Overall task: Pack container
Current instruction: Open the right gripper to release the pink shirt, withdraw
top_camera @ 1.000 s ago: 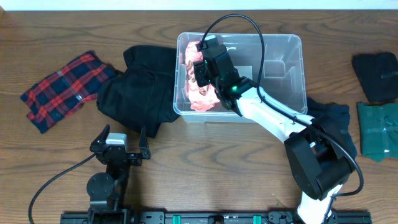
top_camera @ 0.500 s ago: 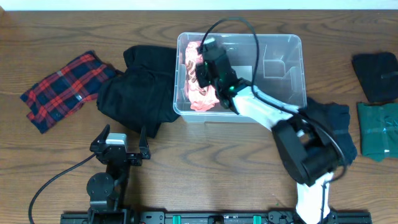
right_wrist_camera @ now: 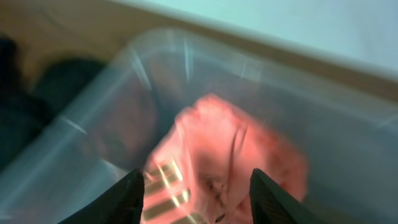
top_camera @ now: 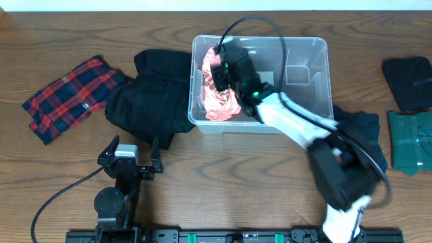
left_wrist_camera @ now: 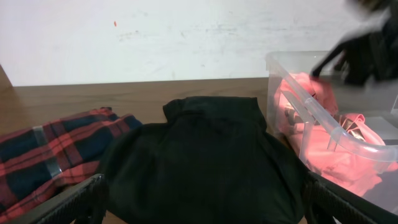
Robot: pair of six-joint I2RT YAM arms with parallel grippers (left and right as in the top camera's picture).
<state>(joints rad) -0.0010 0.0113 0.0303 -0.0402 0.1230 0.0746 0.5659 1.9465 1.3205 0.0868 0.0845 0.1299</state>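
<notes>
Overhead, the container (top_camera: 317,101) stands on the table (top_camera: 223,182) toward the far edge, roughly in the middle, with its long side running across. A pink cloth (top_camera: 219,101) lies bunched in its left end, and the right part shows bare clear plastic. The right arm (top_camera: 297,125) reaches from the near right over the rim into that left end, with the right jaws just above the pink cloth.

The right wrist view is blurred. In it the two fingers (right_wrist_camera: 132,196) stand apart, with the pink cloth (right_wrist_camera: 230,143) showing between and beyond them. They are not clamped on it, though I cannot tell whether a tip touches the fabric.

The left jaws sit near the front edge, left of centre, spread wide and empty. Their fingers (top_camera: 108,150) point toward a black garment (top_camera: 145,98) lying just beside the container's left wall. Left of that lies a red and blue plaid cloth (top_camera: 67,94).

To the right of the container, a dark garment (top_camera: 364,128) lies near its front corner. A black piece (top_camera: 408,81) and a green one (top_camera: 410,142) lie well apart from the container, by the table's right edge.
</notes>
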